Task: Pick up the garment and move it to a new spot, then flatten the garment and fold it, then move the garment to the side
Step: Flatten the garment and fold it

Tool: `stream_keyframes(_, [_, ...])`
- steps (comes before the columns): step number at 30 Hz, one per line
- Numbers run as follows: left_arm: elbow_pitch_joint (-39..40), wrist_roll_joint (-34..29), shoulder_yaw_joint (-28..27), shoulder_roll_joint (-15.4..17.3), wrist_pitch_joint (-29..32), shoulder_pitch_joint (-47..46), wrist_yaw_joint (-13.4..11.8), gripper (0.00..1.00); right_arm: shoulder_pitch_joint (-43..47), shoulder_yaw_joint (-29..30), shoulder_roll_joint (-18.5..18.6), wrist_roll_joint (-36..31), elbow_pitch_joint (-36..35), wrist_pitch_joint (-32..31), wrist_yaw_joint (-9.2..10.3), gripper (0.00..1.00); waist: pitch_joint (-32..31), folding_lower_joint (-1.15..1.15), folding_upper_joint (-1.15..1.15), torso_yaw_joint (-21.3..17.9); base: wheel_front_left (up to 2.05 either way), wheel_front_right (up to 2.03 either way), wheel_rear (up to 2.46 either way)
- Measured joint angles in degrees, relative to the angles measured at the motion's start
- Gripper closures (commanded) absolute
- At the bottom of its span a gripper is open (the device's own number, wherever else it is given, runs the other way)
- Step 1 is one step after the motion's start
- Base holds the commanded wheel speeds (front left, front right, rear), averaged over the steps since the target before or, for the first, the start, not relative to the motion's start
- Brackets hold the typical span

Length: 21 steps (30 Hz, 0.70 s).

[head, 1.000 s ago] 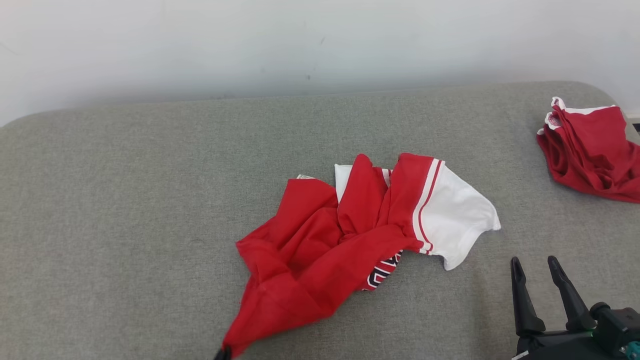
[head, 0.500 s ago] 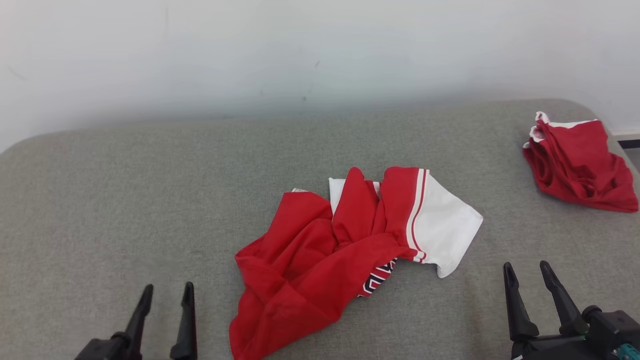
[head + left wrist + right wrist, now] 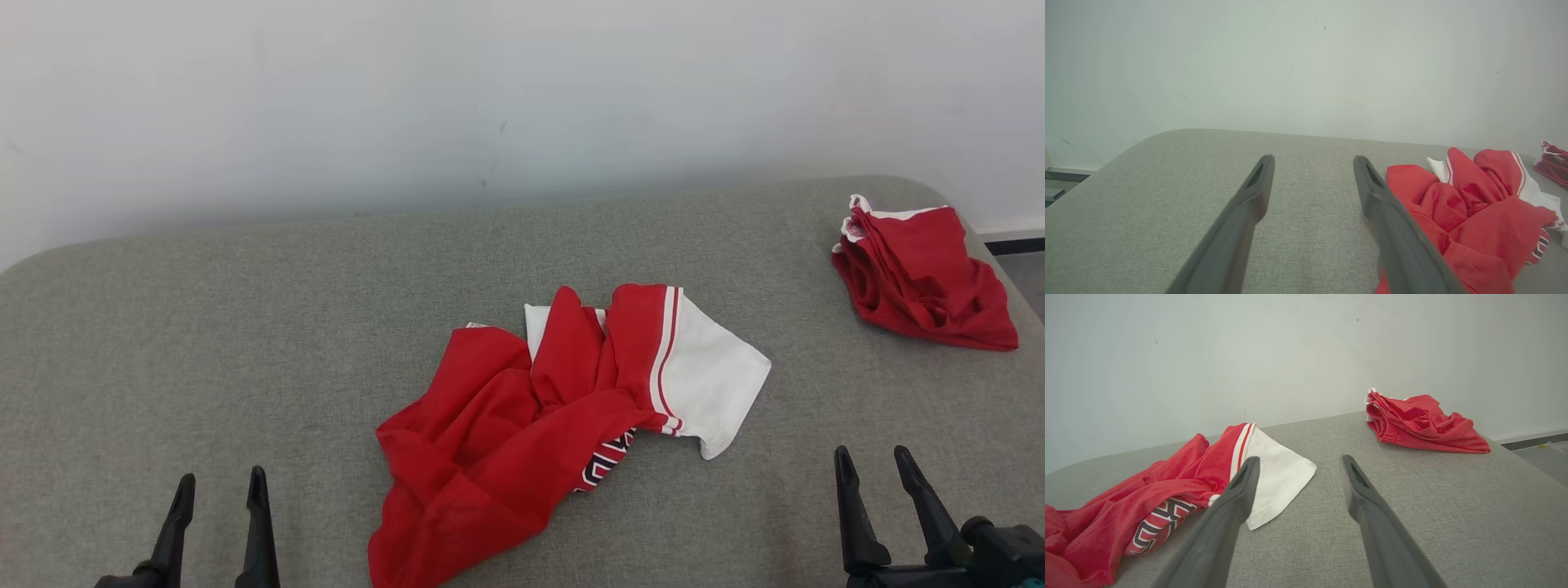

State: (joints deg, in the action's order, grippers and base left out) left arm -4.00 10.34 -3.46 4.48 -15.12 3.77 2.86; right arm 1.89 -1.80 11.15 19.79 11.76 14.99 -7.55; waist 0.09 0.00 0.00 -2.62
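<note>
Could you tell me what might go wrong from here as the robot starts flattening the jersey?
1. The garment lies crumpled, red folds over its lettering, so the open left gripper or right gripper might pinch several layers and drag a wad.
2. The bunched red garment lies near the grey surface's right edge; putting the folded garment there could tangle them.

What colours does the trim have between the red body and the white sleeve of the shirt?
Red and white stripes on the trim, clearest in the head view.
</note>
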Motion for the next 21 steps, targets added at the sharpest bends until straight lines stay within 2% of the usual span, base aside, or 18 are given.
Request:
stream_keyframes(9, [0.15,-2.76,-0.55,-0.71,0.0,0.05,1.21,0.0,-0.39,-1.21,0.78,-0.12,2.04,0.0,0.0,0.0,0.16,0.0,0.0,0.51,0.0,0.0,0.0])
stream_keyframes(15, [0.07,-3.23,0.42,-1.19,0.0,-0.43,1.7,0.0,-7.08,-5.33,5.25,0.16,6.92,0.0,0.0,0.0,1.38,0.0,0.0,1.06,0.0,0.0,0.0])
stream_keyframes(21, [-0.24,-3.27,2.87,-1.48,0.0,-3.01,1.77,0.0,-17.08,-9.87,10.49,0.9,16.22,-0.38,0.0,0.0,3.86,0.0,0.0,2.95,0.0,0.0,0.0])
